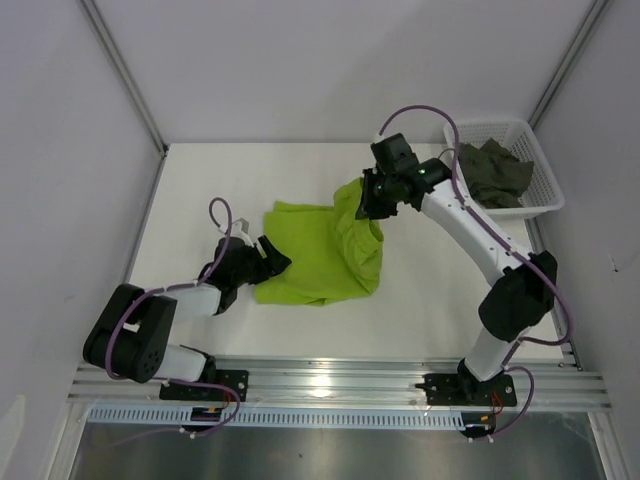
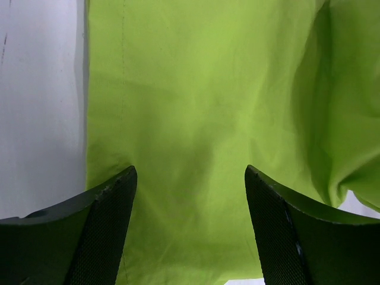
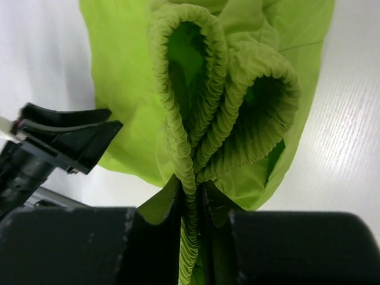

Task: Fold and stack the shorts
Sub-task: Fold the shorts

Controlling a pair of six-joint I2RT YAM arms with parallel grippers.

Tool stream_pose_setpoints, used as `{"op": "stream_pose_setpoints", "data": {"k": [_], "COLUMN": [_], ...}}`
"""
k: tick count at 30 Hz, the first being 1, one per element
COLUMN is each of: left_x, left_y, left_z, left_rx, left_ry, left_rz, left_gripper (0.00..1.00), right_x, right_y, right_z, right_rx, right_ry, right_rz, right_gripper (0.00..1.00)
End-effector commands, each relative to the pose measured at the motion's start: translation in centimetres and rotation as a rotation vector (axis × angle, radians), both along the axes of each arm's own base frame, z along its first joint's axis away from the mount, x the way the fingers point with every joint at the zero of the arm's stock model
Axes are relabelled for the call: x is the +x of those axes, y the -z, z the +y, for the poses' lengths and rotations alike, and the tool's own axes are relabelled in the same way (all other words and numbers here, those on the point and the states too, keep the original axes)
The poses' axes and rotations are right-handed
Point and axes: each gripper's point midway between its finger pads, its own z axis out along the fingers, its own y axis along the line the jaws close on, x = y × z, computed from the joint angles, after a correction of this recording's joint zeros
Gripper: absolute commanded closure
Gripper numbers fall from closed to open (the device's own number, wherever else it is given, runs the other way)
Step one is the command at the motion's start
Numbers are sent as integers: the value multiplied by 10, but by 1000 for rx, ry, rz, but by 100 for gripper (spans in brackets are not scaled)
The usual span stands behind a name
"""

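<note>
Right claw (image 3: 190, 202) pinched shut on bunched elastic waistband (image 3: 196, 89) of bright lime green cloth shorts (image 1: 320, 255), held raised mid white bench (image 1: 200, 190) for folding over; left claw (image 2: 190, 169) wide open, empty, over the flat side toward the left edge, probably to pin it; dark olive-grey shorts (image 1: 495, 170) parked in white mesh basket (image 1: 545, 200), far right corner.

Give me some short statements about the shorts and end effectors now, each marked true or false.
1. The right end effector is shut on the waistband of the lime green shorts. True.
2. The left end effector is shut on the cloth. False: its jaws stand open over the lime green shorts.
3. The dark shorts lie inside the white basket. True.
4. The basket sits at the near left. False: it sits at the far right.
</note>
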Motion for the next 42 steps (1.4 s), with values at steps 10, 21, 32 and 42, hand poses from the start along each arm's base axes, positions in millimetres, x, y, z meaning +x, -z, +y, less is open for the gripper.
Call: {"op": "stream_pose_setpoints", "data": {"k": [10, 21, 32, 42], "left_x": [-23, -29, -29, -39], "left_y": [10, 14, 18, 8], "left_z": [-6, -16, -21, -18], "left_rx": [-8, 13, 7, -38], "left_ry": [3, 13, 20, 3], "left_rz": [23, 23, 32, 15], "left_gripper": [24, 24, 25, 26], "right_x": [10, -1, -3, -12], "right_y": [57, 61, 78, 1], "right_z": [46, 94, 131, 148], "right_rx": [-214, -195, -129, 336], "right_ry": [49, 4, 13, -52], "right_rz": [65, 70, 71, -73], "right_gripper": [100, 99, 65, 34]}}
